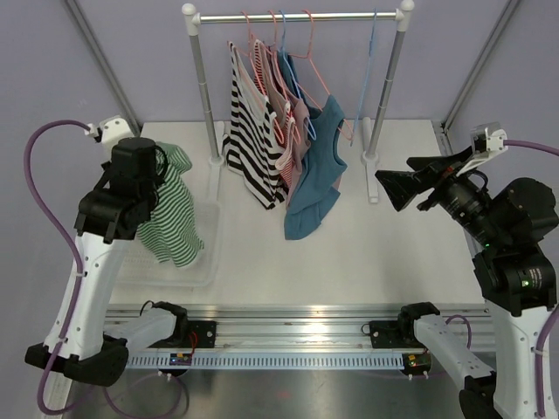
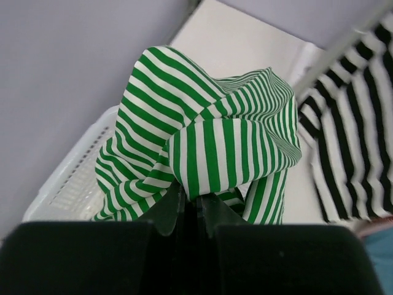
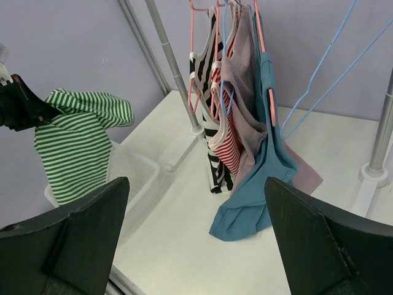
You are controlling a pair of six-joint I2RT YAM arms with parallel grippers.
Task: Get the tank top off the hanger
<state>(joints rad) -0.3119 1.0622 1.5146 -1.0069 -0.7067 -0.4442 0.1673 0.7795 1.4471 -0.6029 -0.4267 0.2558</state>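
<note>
A striped tank top hangs over a basket (rack beyond).

Robotics lab test cell, white table, aluminium mounting rail, plain lilac backdrop, small clothes rack

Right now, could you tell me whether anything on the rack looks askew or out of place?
The teal tank top hangs lopsided, sagging lower than the rest, hem seemingly on the table. The blue hanger beside it is bare.
</note>
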